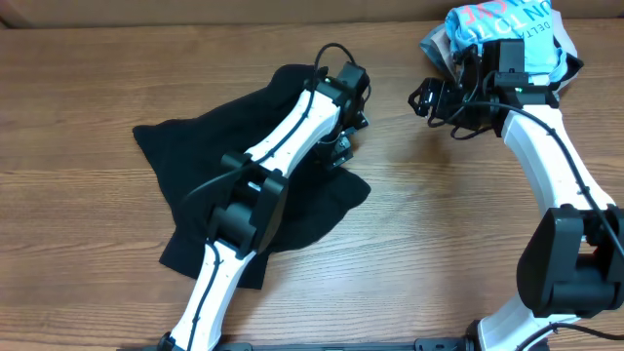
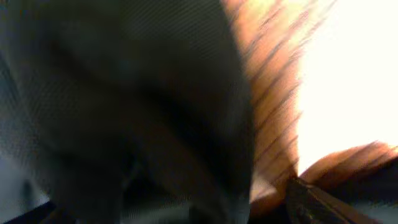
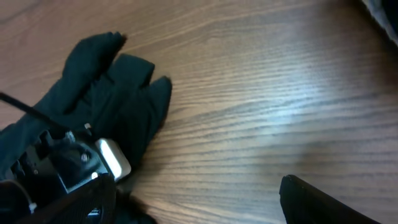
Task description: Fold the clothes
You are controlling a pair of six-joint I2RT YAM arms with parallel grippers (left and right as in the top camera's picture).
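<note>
A black garment [image 1: 195, 156] lies crumpled on the wooden table [image 1: 429, 224], left of centre. My left gripper [image 1: 343, 144] is down on its right edge. In the left wrist view the black cloth [image 2: 124, 93] fills the left and middle of the picture, blurred and very close. One finger [image 2: 323, 202] shows far out at the lower right, so the jaws look open around the cloth. My right gripper [image 1: 421, 97] hovers over bare wood to the right of the garment, open and empty [image 3: 196, 186]. The right wrist view shows the garment's edge [image 3: 118, 81] and the left wrist's hardware [image 3: 68, 165].
A pile of other clothes [image 1: 507, 24], light blue with pink lettering on top, sits at the far right edge behind the right arm. Its corner shows in the right wrist view [image 3: 385, 9]. Bare wood lies between the garment and the pile.
</note>
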